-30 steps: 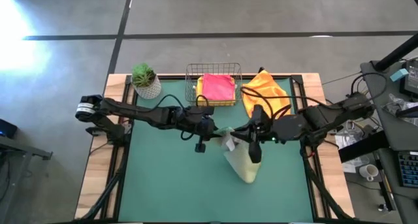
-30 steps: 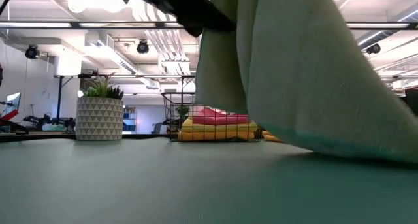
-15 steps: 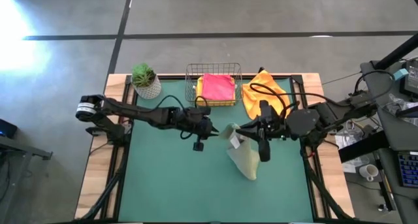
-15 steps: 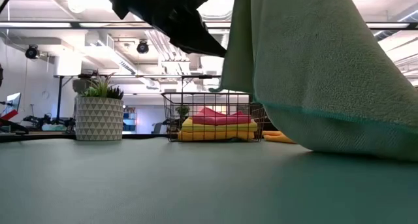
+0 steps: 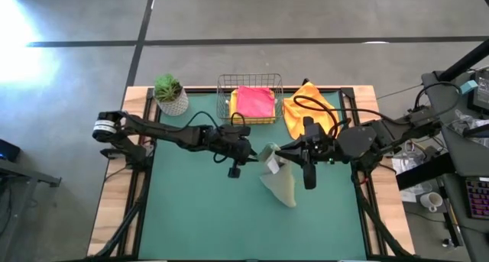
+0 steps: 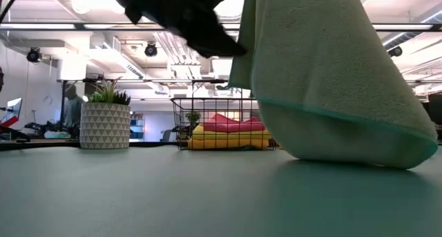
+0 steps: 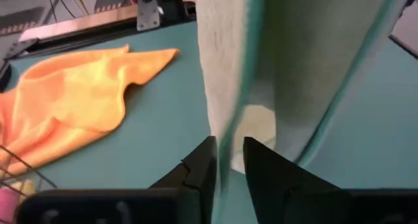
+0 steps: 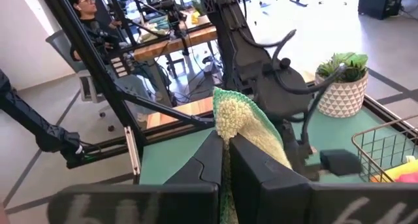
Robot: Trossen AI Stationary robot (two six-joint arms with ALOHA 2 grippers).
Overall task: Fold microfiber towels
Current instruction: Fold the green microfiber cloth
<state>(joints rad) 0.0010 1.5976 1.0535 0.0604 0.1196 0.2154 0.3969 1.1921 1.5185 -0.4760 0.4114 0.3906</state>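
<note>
High view: right gripper (image 5: 276, 160) is pinching sage towel (image 5: 279, 184) corner; cloth is trailing toward 5 o'clock. Left gripper (image 5: 243, 156) (fingers narrow, straddling the hanging edge) sitting at 9 o'clock, farther from the camera.

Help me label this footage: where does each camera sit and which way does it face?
High: overhead, straight down on the table; both arms show.
Low: tabletop height, looking across to the basket; a dark arm overhead.
Left wrist: past the left gripper at the sage towel.
Right wrist: past the right gripper, pinching it.
All share that towel.
</note>
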